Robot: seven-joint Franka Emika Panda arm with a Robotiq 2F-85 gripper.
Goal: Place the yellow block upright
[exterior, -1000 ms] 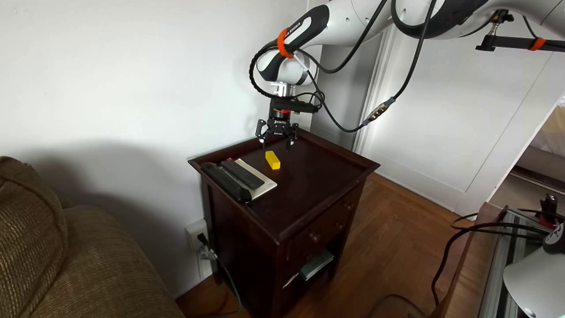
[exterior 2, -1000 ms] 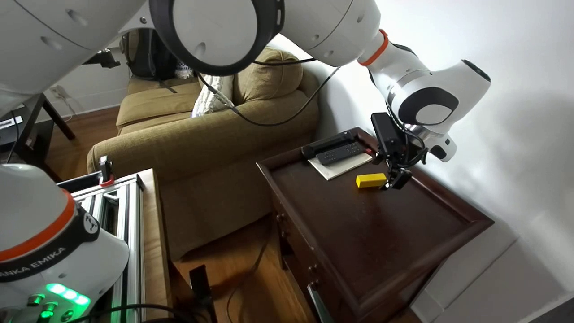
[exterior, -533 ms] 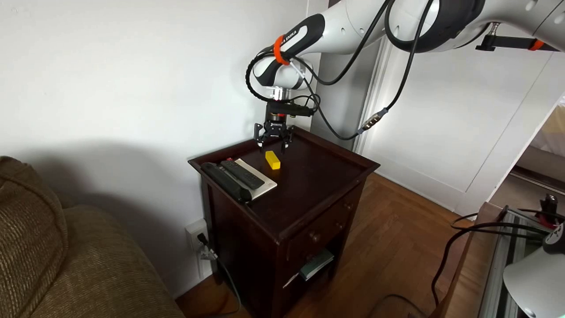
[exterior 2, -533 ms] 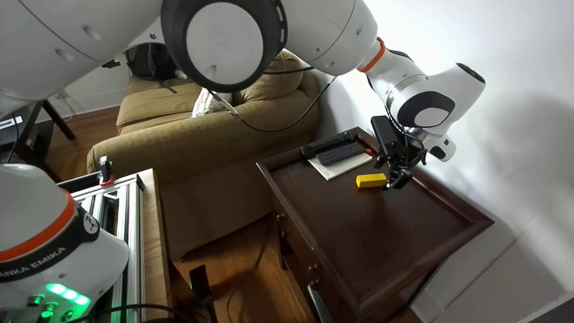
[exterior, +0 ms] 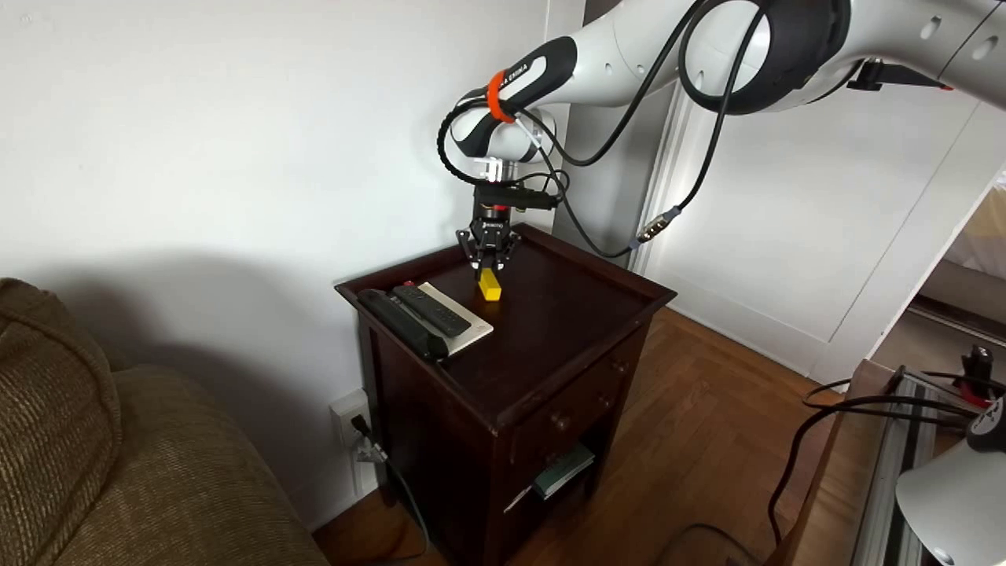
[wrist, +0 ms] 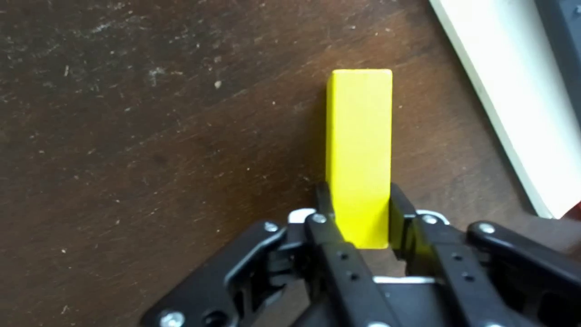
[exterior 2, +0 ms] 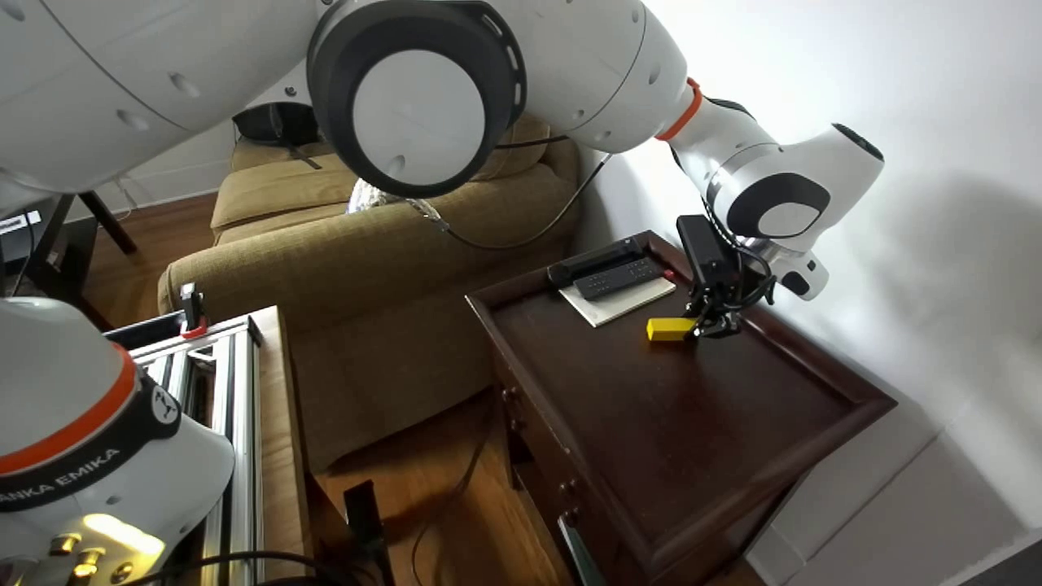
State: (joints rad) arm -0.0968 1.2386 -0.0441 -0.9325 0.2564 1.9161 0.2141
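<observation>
You're pinching the yellow block (wrist: pixel 361 141) near one end, tool (wrist: pixel 360 211) snug on both sides, block flat on the counter (exterior 2: pixel 635 415), likely so its free length can tip upright.

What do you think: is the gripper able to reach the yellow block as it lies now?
Very likely yes: the gripper has its fingers against both sides of the yellow block, near one end, with nothing visible in between.
</observation>
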